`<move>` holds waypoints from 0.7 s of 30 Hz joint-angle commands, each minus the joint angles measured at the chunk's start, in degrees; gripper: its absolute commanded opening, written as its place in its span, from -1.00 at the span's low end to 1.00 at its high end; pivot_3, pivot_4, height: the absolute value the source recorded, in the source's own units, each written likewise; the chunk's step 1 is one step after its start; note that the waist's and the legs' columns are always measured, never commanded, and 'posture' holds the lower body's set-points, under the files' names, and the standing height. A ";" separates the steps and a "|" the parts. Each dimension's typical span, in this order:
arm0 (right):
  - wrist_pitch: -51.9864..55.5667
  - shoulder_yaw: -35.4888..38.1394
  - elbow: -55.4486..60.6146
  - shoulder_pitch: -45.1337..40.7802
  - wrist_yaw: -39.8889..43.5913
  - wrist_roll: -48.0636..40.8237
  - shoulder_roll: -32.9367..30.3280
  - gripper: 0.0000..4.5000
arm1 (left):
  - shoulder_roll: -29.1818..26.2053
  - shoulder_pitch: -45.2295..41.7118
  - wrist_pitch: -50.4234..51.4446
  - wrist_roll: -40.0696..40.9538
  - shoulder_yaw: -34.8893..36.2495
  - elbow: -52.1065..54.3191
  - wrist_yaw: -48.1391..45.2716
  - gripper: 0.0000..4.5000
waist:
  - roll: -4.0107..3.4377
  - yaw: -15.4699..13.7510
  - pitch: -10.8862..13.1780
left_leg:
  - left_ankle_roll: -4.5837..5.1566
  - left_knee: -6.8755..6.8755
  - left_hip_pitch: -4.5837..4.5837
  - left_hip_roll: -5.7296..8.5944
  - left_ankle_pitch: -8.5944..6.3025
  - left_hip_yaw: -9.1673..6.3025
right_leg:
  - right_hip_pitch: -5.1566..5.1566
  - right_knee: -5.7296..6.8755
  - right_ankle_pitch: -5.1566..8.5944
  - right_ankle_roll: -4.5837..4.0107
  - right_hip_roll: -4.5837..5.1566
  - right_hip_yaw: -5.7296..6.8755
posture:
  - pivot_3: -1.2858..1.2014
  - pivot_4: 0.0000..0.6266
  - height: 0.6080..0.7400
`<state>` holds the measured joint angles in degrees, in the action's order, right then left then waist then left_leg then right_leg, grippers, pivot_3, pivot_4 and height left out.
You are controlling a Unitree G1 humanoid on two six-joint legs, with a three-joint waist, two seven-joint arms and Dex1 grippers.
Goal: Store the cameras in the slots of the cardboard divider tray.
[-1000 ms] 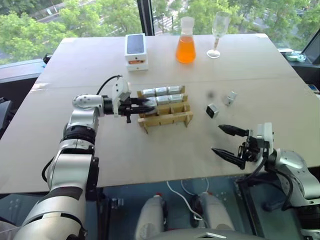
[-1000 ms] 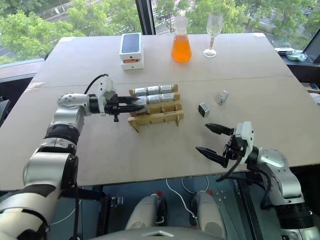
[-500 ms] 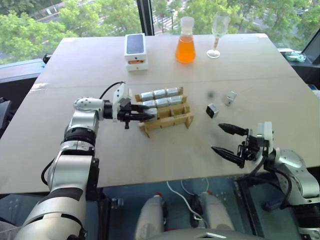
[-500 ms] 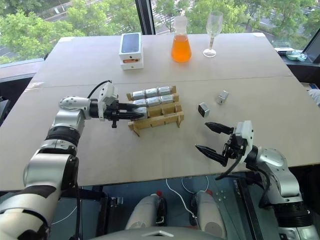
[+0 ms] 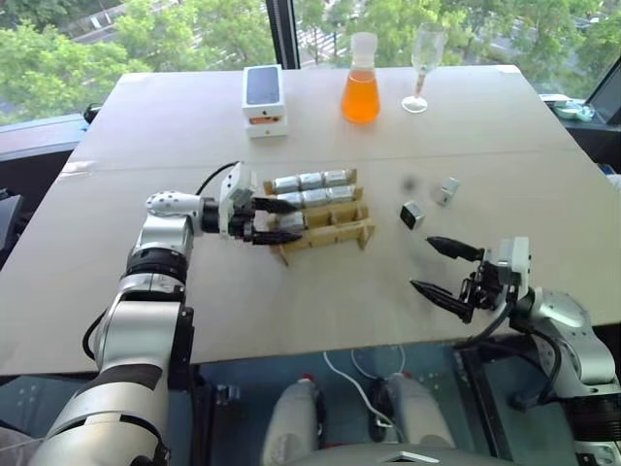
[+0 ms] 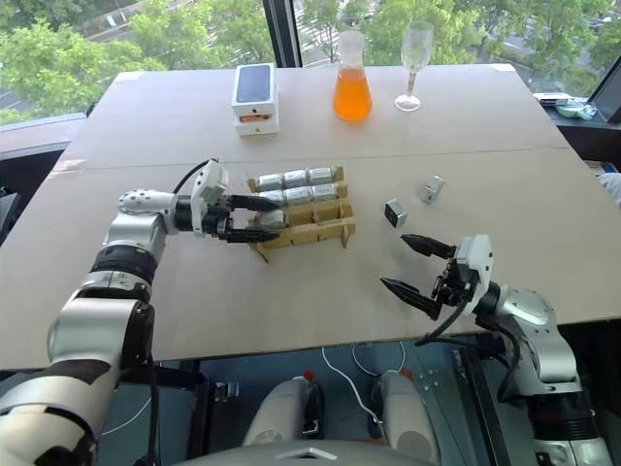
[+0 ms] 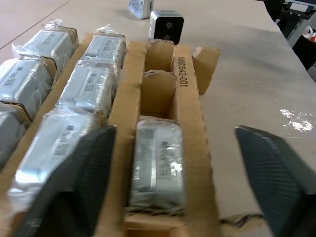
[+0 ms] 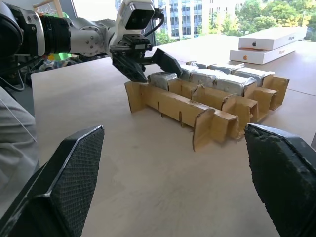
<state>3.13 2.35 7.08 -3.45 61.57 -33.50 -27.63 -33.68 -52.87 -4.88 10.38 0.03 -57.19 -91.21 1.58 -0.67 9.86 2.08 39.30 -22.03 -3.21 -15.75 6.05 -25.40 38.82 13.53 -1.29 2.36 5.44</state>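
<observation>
We judged the left gripper point(image 5: 277, 220), jaws spread wide at centre-left around the camera point(image 7: 155, 165) just seated in the cardboard divider tray point(image 5: 335, 230), should back out straight (not nudging the dividers), while the right gripper point(image 5: 441, 269), likewise wide and empty, fetched the loose cameras point(image 5: 412, 215) right of centre on the worktop point(image 5: 291, 311).

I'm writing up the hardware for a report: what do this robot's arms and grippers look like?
Both arms are silver-grey rounded segments with black joint bands. Left gripper and right gripper each have a white housing, two black pointed fingers with textured pads, and a black cable looping at the wrist.
</observation>
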 commanded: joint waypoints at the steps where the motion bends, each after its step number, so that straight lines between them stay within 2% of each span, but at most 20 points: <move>1: -0.50 1.39 -0.36 -0.51 -3.33 2.39 0.19 1.00 | -2.77 0.52 3.31 4.65 2.68 8.75 -1.29 0.98 | 0.00 0.05 0.00 | -0.05 0.00 0.00 0.00 0.03 0.00 | 0.00 0.00 0.00 0.00 0.00 -0.01 | 0.03 -0.52 1.00; 6: 0.33 1.40 -1.94 -2.01 -12.64 8.05 1.96 1.00 | -6.17 7.10 15.32 10.84 5.34 28.88 0.92 0.98 | -0.01 0.50 0.00 | -0.14 -0.02 0.02 -0.05 0.08 0.02 | 0.00 0.01 -0.04 -0.09 0.04 -0.06 | 0.03 -0.52 1.00; 9: 2.59 1.01 -2.49 -4.54 -19.66 10.73 4.48 1.00 | -9.31 14.58 25.02 16.22 7.03 44.76 3.14 0.98 | -0.01 1.21 0.00 | -0.16 -0.02 0.03 -0.07 0.09 0.03 | -0.01 0.02 -0.05 -0.09 0.28 -0.09 | 0.03 -0.52 1.00; 13: 6.35 -0.59 -4.08 -8.80 -25.89 14.69 6.68 1.00 | -12.30 23.50 36.07 22.34 10.62 62.67 10.76 0.98 | -0.01 1.51 0.00 | -0.17 -0.04 0.05 -0.08 0.09 0.03 | -0.01 0.04 -0.02 -0.04 0.31 -0.11 | 0.03 -0.52 1.00; 17: 10.76 -1.24 -6.65 -13.05 -31.45 17.97 8.18 1.00 | -13.40 30.80 40.43 23.08 12.84 74.11 19.59 0.98 | -0.02 1.36 0.00 | -0.16 -0.06 0.08 -0.07 0.09 0.03 | 0.00 0.05 0.01 0.00 0.33 -0.14 | 0.03 -0.52 1.00; 21: 11.94 -1.70 -10.22 -16.28 -30.87 17.98 8.86 1.00 | -13.21 36.34 44.97 25.74 15.80 81.68 27.26 0.98 | -0.01 1.23 0.00 | -0.16 -0.07 0.07 -0.05 0.09 0.02 | 0.01 0.03 -0.09 -0.17 0.34 -0.13 | 0.03 -0.52 1.00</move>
<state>15.03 0.44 -3.55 -18.81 30.43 -15.60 -18.77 -46.51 -16.53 38.69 34.03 13.06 20.67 -66.64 1.57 0.57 9.86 1.91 39.23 -21.97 -3.26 -15.66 6.08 -25.40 38.84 13.43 -1.47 2.69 5.32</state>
